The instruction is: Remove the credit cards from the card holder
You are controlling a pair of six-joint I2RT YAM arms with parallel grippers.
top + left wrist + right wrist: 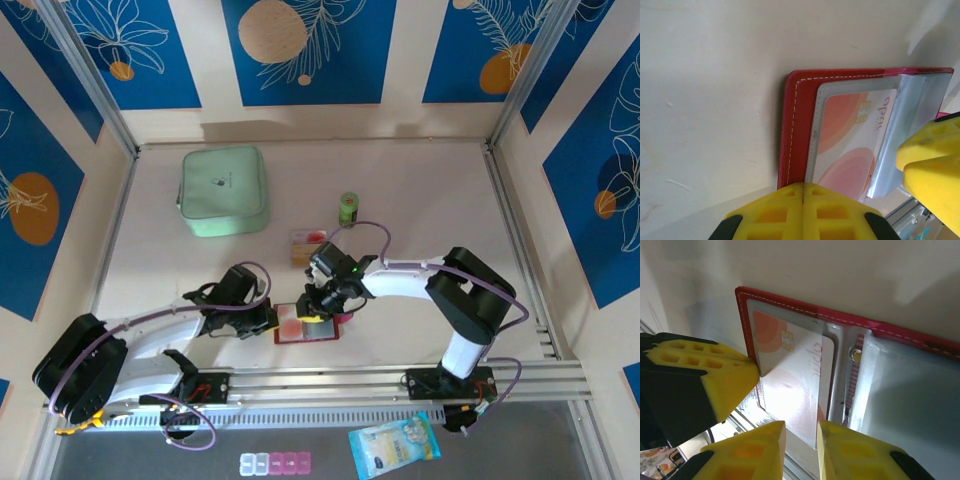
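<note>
The red card holder (300, 325) lies open on the table near the front rail. A whitish card with orange-pink circles (852, 140) sits inside its clear sleeve (790, 390). My left gripper (802, 186) is shut, its tips resting on the red cover's (792, 130) edge. My right gripper (800, 432) is open, its fingers straddling the near edge of the sleeve and the card (800, 370). A small box stands on the table beyond the holder. The left gripper (268, 320) and right gripper (325, 305) are apart at the holder.
A mint-green zip case (222, 190) lies at the back left. A small green bottle (348, 207) stands behind the small box. A snack packet (395, 445) and a pill box (275, 463) lie in front of the rail (400, 378).
</note>
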